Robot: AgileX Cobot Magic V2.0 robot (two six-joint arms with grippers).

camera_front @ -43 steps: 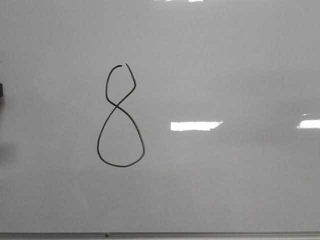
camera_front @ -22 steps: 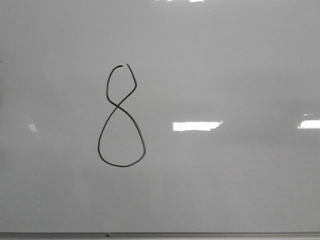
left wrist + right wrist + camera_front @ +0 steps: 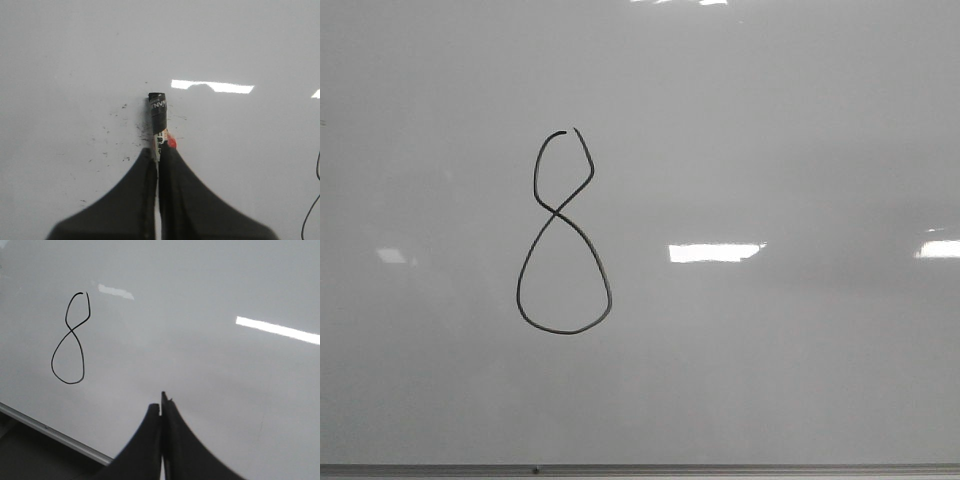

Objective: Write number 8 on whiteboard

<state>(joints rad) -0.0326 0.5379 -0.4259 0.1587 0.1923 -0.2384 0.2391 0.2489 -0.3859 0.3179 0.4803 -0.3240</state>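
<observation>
- Your number 8 (image 3: pixel 563 231) stands finished on the whiteboard (image 3: pixel 790 130), left of centre in the front view: a small upper loop with a slight gap at its top, a larger teardrop loop beneath, strokes crossing between them.
- A second ago a dark shape sat at the left edge of the front view; it is gone now, and neither arm shows there. You can read that as the writing arm pulling clear of the board.
- Your left gripper (image 3: pixel 159 150) has its jaws almost shut with nothing between them, a marker (image 3: pixel 158 116) beyond their tips, black tip pointing away, over a speckled patch of board well apart from the figure; whether the tip touches the surface cannot be told.
- Your right gripper (image 3: pixel 161 407) has its jaws pressed together with nothing between them, near the metal edge strip (image 3: pixel 55 437), the figure off to one side.
- The bright reflections have drifted slightly across the board; the ink has not shifted.
- Judged from these views, the writing is done. Only the open top of the upper loop might want closing, if you care for neatness.
</observation>
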